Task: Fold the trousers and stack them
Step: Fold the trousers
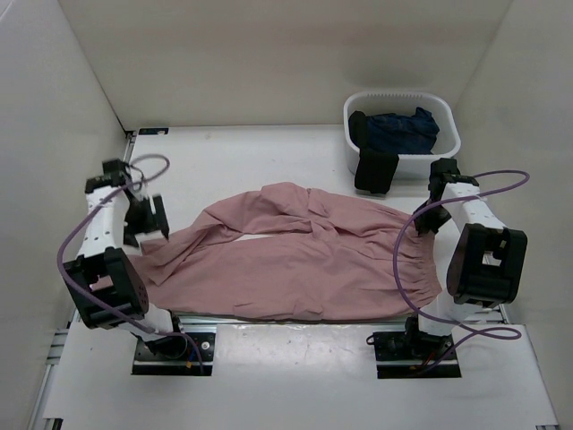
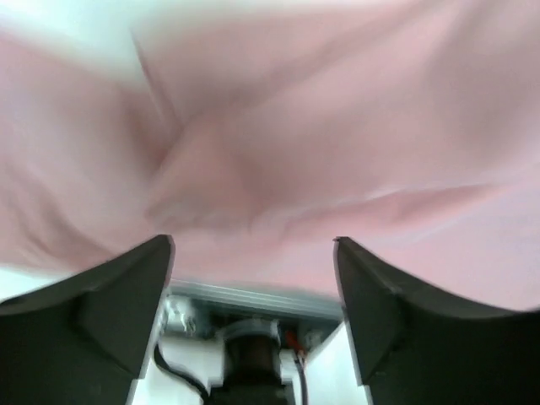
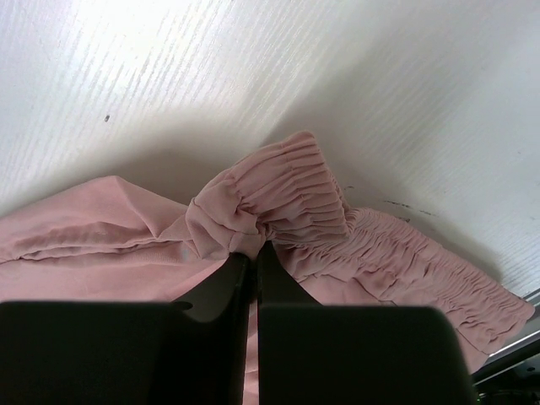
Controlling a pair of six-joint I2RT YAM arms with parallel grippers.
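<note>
The trousers (image 1: 304, 260) run left to right across the frame's middle, waistband (image 3: 287, 190) pinched in the right end effector (image 3: 251, 251), leg ends (image 1: 166, 249) just beside the spread-apart left end effector (image 2: 253, 253).

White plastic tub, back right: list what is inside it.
A crumpled dark blue garment lies in the white plastic tub; a black garment drapes over its front rim. Anything beneath them is hidden.

one pair of dusty-pink trousers (image 1: 295, 260), one white tub (image 1: 403, 94), one dark blue garment (image 1: 403, 131), one black garment (image 1: 375, 171) — and two robot arms: left arm (image 1: 101, 244), right arm (image 1: 481, 246).
</note>
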